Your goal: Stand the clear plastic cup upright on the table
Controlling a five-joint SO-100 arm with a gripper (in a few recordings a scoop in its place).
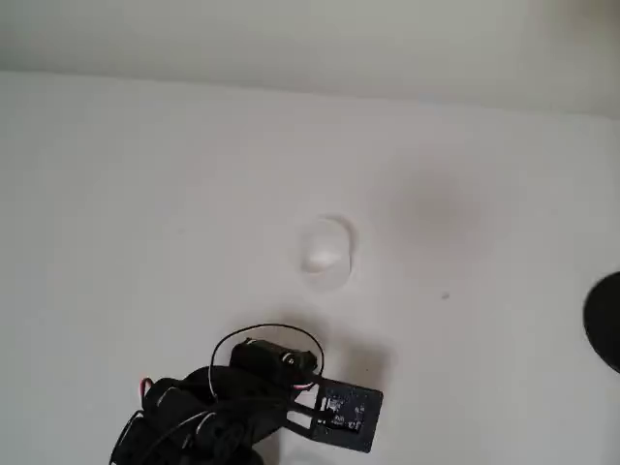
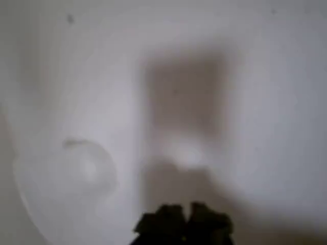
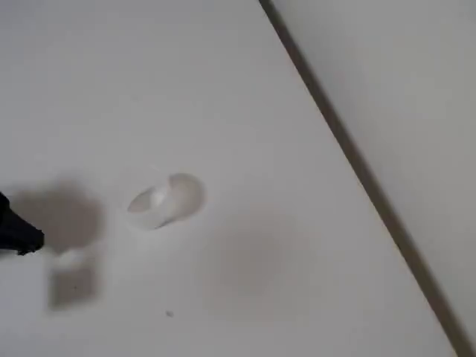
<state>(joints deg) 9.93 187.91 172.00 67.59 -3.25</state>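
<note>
The clear plastic cup [image 1: 325,251] lies on its side near the middle of the white table [image 1: 116,194] — apart from the black arm [image 1: 223,407] below it in the overhead view. In the wrist view the gripper [image 2: 185,220] shows two dark fingertips pressed together — clenched on nothing, the cup off to its left. A dark round object [image 1: 605,320] sits at the overhead view's right edge.

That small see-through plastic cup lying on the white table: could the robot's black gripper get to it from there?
Probably yes. The cup lies apart from the gripper, with bare table between.
</note>
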